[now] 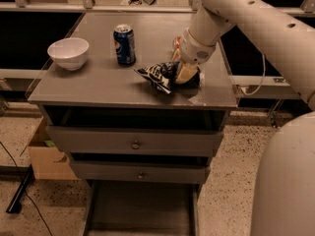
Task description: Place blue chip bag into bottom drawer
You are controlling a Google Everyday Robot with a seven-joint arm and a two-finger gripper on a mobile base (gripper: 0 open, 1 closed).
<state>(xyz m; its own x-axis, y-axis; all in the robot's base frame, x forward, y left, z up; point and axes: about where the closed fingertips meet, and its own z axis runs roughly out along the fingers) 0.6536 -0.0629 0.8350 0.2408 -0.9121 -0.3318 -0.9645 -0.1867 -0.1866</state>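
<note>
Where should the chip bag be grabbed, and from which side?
Grip the bag at its right end, coming down from above and the right. It lies crumpled on the table with a flat tip pointing left, and the foil seems bunched highest on the right. The can stands behind its left part. The tool sits at that right end.
</note>
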